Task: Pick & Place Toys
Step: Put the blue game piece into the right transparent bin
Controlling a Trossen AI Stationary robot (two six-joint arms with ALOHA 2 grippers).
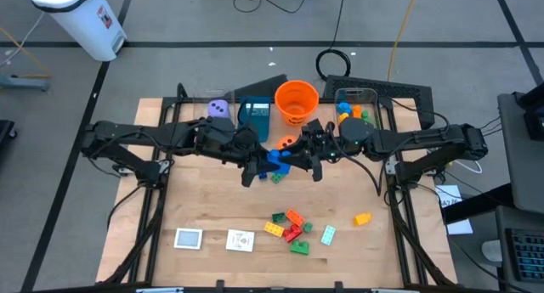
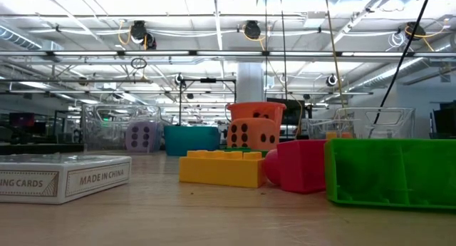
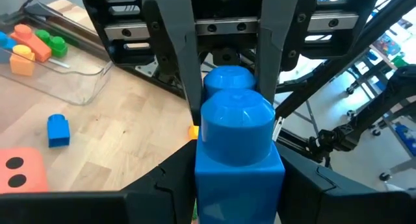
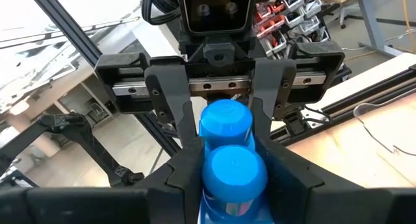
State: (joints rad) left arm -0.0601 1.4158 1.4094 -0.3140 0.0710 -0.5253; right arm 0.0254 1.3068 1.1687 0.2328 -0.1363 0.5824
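Toys: one blue two-stud brick (image 1: 277,157) is clamped between the left gripper (image 1: 259,163) and right gripper (image 1: 299,155) above mid-table. About seven bricks (image 1: 293,228) lie clustered near the front edge, with two white cards (image 1: 189,238). The orange bucket (image 1: 296,98) stands behind; a clear bin (image 1: 355,106) holds mixed bricks.

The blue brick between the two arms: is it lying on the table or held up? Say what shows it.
Held up. Both wrist views show the blue brick clamped by the left gripper and right gripper together, above the table.
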